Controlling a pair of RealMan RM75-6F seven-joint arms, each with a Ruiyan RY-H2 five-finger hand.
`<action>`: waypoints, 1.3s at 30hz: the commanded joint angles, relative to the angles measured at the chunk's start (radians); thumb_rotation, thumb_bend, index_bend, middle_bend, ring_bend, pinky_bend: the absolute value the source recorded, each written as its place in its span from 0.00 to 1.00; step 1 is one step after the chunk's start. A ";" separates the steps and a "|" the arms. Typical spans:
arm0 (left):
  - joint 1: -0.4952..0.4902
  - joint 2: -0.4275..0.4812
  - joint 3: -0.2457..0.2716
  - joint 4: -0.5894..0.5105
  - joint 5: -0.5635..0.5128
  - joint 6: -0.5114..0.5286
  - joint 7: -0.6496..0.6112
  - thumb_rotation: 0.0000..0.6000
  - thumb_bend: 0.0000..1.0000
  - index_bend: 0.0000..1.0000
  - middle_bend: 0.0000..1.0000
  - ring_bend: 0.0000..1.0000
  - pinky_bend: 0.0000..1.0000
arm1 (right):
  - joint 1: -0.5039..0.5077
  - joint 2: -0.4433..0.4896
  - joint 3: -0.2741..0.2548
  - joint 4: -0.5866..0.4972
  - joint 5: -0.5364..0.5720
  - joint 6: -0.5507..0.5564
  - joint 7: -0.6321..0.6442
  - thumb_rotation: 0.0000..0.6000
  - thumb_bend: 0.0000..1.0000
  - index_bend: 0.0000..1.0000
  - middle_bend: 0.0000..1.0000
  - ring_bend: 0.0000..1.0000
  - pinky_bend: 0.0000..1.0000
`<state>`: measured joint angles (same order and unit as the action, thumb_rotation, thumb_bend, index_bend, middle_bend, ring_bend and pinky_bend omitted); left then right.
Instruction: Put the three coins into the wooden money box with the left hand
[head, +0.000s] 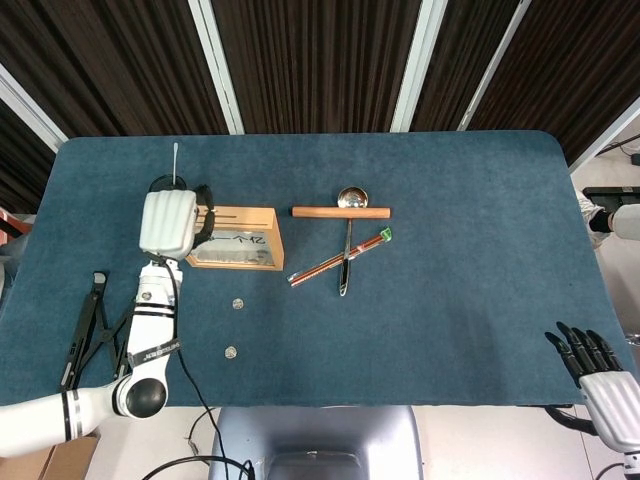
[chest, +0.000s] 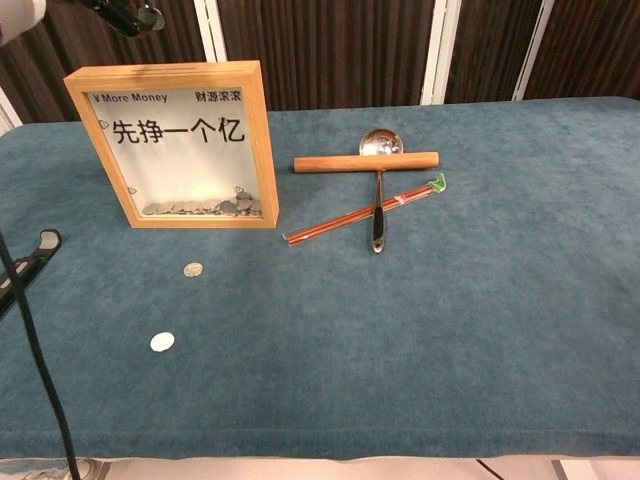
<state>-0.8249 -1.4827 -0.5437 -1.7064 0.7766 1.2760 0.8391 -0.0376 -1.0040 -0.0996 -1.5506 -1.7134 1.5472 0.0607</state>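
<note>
The wooden money box (head: 248, 238) stands upright at the left middle of the table, and its glass front (chest: 185, 145) shows several coins lying at the bottom. My left hand (head: 168, 222) hovers over the box's left top edge, back facing up and fingers curled down. Only its dark fingertips (chest: 125, 14) show above the box in the chest view, and whatever they hold is hidden. One coin (head: 238, 304) (chest: 193, 270) lies in front of the box, another (head: 231, 352) (chest: 162, 342) nearer the front edge. My right hand (head: 600, 375) stays off the table's front right corner, fingers spread, empty.
A wooden rod (head: 340, 212), a metal ladle (head: 347, 245) and red chopsticks (head: 340, 258) lie right of the box. A black folding stand (head: 95, 330) lies at the front left. A small black dish with a white stick (head: 170, 185) sits behind the box. My arm's cable (chest: 40, 370) hangs at the left.
</note>
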 joint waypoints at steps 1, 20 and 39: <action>-0.036 -0.032 0.022 0.051 -0.030 -0.006 0.006 1.00 0.53 0.69 1.00 1.00 1.00 | -0.002 0.003 0.000 0.004 0.001 0.004 0.009 1.00 0.15 0.00 0.00 0.00 0.00; -0.086 -0.050 0.094 0.163 -0.071 -0.019 -0.029 1.00 0.53 0.69 1.00 1.00 1.00 | -0.007 0.004 0.002 0.008 0.003 0.016 0.018 1.00 0.15 0.00 0.00 0.00 0.00; -0.065 0.005 0.142 0.024 0.017 0.036 -0.096 1.00 0.41 0.31 1.00 1.00 1.00 | -0.011 0.005 0.002 0.010 -0.001 0.025 0.026 1.00 0.15 0.00 0.00 0.00 0.00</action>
<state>-0.9075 -1.4945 -0.4171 -1.6337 0.7530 1.2921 0.7705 -0.0475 -0.9988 -0.0976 -1.5410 -1.7134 1.5711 0.0855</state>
